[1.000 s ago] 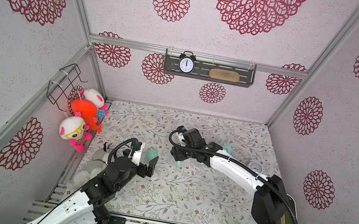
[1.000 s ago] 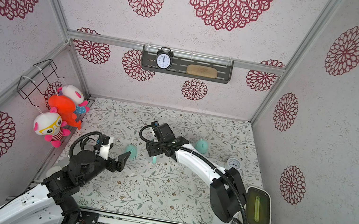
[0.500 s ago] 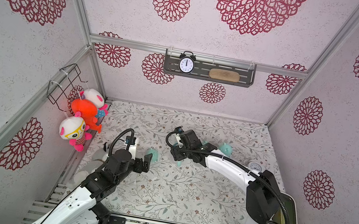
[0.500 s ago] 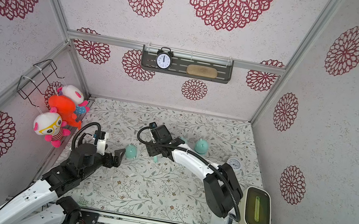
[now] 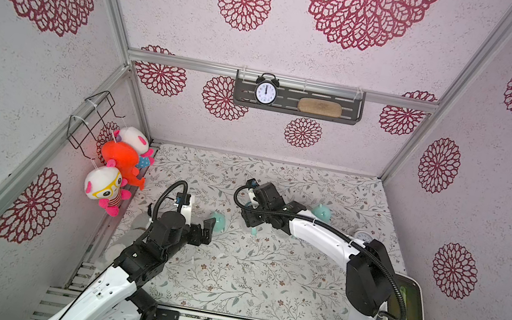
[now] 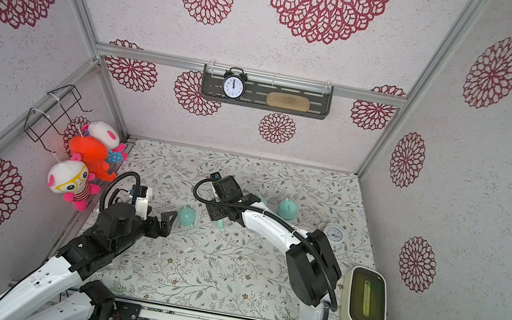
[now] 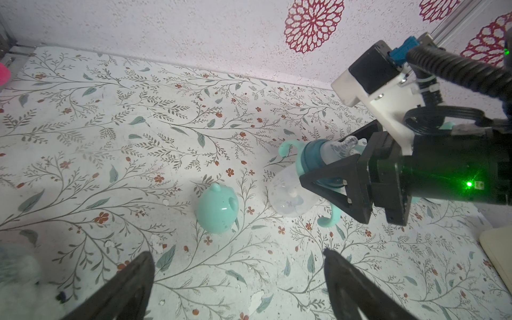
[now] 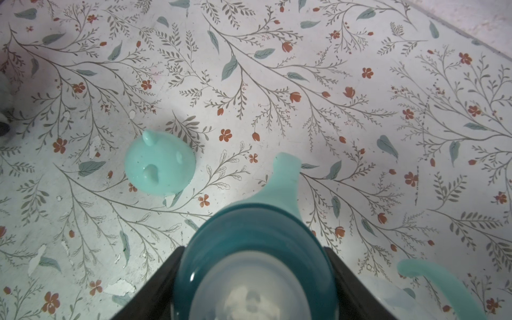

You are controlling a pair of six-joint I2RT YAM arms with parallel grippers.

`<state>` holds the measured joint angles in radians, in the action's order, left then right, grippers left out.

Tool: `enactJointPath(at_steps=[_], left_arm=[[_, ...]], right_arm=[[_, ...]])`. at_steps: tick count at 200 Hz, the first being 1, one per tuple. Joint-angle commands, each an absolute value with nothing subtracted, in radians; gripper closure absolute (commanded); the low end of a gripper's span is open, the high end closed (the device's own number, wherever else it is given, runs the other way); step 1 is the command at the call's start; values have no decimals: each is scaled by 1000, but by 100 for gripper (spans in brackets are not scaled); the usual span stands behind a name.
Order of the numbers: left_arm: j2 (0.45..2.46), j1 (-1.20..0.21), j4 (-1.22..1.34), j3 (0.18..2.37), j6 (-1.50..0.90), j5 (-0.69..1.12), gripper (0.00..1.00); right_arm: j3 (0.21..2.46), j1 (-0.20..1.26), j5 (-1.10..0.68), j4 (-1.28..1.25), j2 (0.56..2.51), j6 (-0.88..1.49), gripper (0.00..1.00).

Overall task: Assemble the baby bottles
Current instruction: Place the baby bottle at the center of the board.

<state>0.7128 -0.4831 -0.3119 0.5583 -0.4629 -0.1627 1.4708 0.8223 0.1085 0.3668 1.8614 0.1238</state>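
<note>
Two roles: right claw clamps the bottle by its collar, steadying it for the wide-open left claw facing the cap.

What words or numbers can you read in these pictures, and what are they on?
Black alarm clock on the wall shelf: dial numbers, too small to read.
White alarm clock on the table: dial numbers, too small to read.
No other words, labels or signs show.

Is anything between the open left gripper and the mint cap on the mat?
Nothing visible. Only bare mat lies between the left gripper and the mint cap; the bottle held by the right gripper is off to one side.
</note>
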Motion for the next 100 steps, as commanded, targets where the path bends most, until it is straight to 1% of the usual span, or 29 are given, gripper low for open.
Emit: enactJointPath(at_steps=[1,47,63,85,100], left_arm=[[698,-472,-310,578,-480,-155,2],[717,-463,-313,582,-487,-150,2],[728,-458,-309,581,-495,-146,2],[733,-447,-315,586,-507,-153,2],[730,-433,-330,594,-517,-157,2]], right_arm=[[1513,827,127,414,1870,99,28],[1578,832,124,474,1867,83,14],[1603,835,135,498,1863,74,11],[1640,846,157,535,1852,55,10],[1662,868,213,556,1842,35,10]])
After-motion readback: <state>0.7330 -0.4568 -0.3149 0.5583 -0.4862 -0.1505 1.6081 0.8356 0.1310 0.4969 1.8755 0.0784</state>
